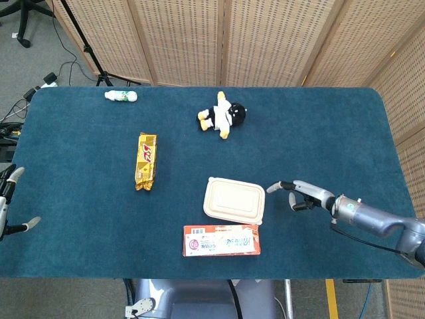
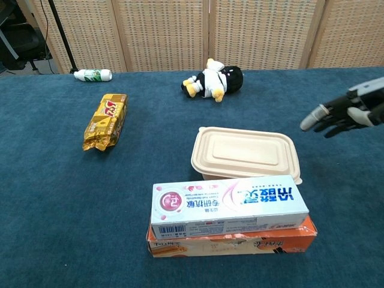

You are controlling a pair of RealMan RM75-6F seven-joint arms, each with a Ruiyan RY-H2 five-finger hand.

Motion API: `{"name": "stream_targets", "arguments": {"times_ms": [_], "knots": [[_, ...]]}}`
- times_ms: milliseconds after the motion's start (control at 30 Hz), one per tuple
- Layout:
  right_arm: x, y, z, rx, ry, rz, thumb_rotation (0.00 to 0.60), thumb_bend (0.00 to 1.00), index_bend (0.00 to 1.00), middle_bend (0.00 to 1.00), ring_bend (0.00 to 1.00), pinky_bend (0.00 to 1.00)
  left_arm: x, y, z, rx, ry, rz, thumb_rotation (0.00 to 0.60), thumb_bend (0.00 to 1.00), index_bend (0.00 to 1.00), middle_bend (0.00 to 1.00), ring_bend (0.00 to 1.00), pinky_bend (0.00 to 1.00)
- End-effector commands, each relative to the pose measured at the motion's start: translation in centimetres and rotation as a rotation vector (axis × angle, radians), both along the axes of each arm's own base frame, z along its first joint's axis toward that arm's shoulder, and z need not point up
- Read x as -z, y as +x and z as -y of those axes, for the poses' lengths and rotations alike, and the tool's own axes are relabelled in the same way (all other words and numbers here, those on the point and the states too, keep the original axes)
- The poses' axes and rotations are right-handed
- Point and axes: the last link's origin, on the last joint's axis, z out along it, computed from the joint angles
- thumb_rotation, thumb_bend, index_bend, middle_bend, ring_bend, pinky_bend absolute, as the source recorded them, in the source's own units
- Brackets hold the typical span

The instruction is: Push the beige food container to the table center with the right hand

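The beige food container (image 1: 234, 200) (image 2: 245, 153) lies lid-closed on the blue table, just behind the boxes at the front edge. My right hand (image 1: 302, 194) (image 2: 345, 113) hovers to the right of it, apart from it, fingers spread and holding nothing. My left hand (image 1: 8, 203) shows only at the far left edge of the head view, off the table, with its fingers apart and nothing in them.
A white and an orange box (image 1: 221, 240) (image 2: 230, 219) lie stacked in front of the container. A yellow snack pack (image 1: 147, 160) (image 2: 106, 120) lies to the left, a plush penguin (image 1: 223, 115) (image 2: 215, 80) behind, a small bottle (image 1: 121, 96) (image 2: 92, 75) at the far left back.
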Motion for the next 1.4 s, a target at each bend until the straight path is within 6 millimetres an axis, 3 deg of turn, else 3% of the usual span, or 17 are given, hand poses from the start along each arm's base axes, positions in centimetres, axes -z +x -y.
{"name": "stream_targets", "arguments": {"times_ms": [33, 200, 367, 667, 767, 967, 1100, 1400], "knots": [[-1.5, -2.2, -2.0, -0.037, 0.026, -0.080, 0.600, 0.98, 0.19, 0.09, 0.00, 0.02, 0.0, 0.0, 0.0, -0.003, -0.002, -0.001, 0.600, 0.00, 0.00, 0.00, 0.00, 0.00], [-1.7, -3.4, -2.6, -0.043, 0.031, -0.137, 0.600, 0.98, 0.20, 0.10, 0.00, 0.02, 0.1, 0.0, 0.0, 0.001, -0.004, -0.002, 0.600, 0.00, 0.00, 0.00, 0.00, 0.00], [-0.7, -3.1, -3.2, -0.076, 0.078, -0.143, 0.600, 0.98, 0.21, 0.11, 0.00, 0.02, 0.1, 0.0, 0.0, -0.001, -0.005, -0.004, 0.600, 0.00, 0.00, 0.00, 0.00, 0.00], [1.9, -0.2, -3.1, -0.121, 0.136, -0.078, 0.600, 0.98, 0.21, 0.11, 0.00, 0.02, 0.1, -0.1, -0.1, -0.008, -0.003, -0.002, 0.600, 0.00, 0.00, 0.00, 0.00, 0.00], [3.3, 1.6, -2.0, -0.110, 0.121, -0.028, 0.600, 0.98, 0.21, 0.11, 0.00, 0.02, 0.1, -0.1, -0.1, -0.009, -0.004, -0.001, 0.600, 0.00, 0.00, 0.00, 0.00, 0.00], [5.4, 3.3, -0.2, -0.057, 0.105, 0.012, 0.600, 0.98, 0.21, 0.11, 0.00, 0.02, -0.1, -0.3, -0.1, -0.012, 0.000, 0.003, 0.600, 0.00, 0.00, 0.00, 0.00, 0.00], [6.4, 4.0, 0.2, -0.030, 0.110, 0.037, 0.600, 0.98, 0.21, 0.11, 0.00, 0.02, -0.1, -0.3, -0.1, -0.014, 0.000, 0.003, 0.600, 0.00, 0.00, 0.00, 0.00, 0.00], [8.5, 7.5, 1.7, 0.010, 0.086, 0.138, 0.600, 0.98, 0.21, 0.11, 0.00, 0.02, 0.0, -0.3, -0.1, -0.014, -0.004, 0.000, 0.600, 0.00, 0.00, 0.00, 0.00, 0.00]]}}
